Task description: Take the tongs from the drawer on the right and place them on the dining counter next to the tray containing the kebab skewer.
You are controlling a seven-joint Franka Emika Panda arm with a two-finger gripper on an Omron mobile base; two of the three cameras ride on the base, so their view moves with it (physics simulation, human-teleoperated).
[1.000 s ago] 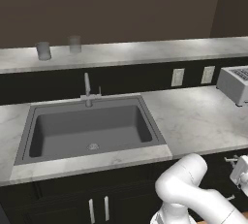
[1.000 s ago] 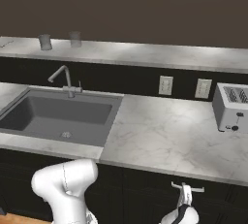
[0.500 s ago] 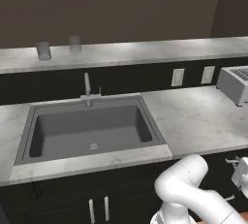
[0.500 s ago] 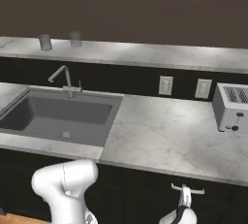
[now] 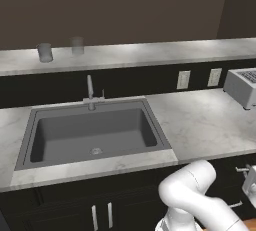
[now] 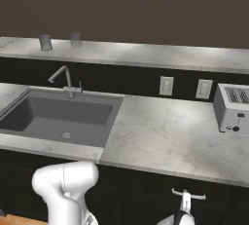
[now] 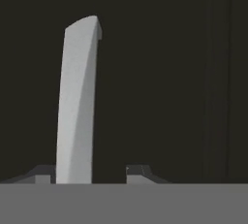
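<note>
- The gripper (image 7: 89,174) is low in front of the black cabinets, under the edge of the marble worktop (image 6: 165,136), on the right side of the sink (image 5: 92,135).
- In the hand view, the silver bar handle (image 7: 77,102) of the drawer (image 7: 160,82) rises between the two dark fingertips (image 7: 138,172). The fingertips stand on each side of the bar, one close against it and the other a little apart, so the jaws are spread around the handle and not pressed on it.
- In the right base view, the same handle (image 6: 188,195) shows as a short horizontal bar on the flat black drawer front (image 6: 209,195), with the white hand just below it.
- The drawer front sits a little out from the cabinet faces around it (it is opening), and the tongs are not visible to me.
- The dining counter (image 6: 146,53) is the long pale top behind the worktop, at a higher level.
- Two grey cups (image 5: 45,52) stand on its left part, near each other.
- A faucet (image 6: 63,79) stands at the back edge of the sink.
- A white toaster (image 6: 233,107) stands on the right end of the worktop, to the right of two wall outlets (image 6: 166,85).
</note>
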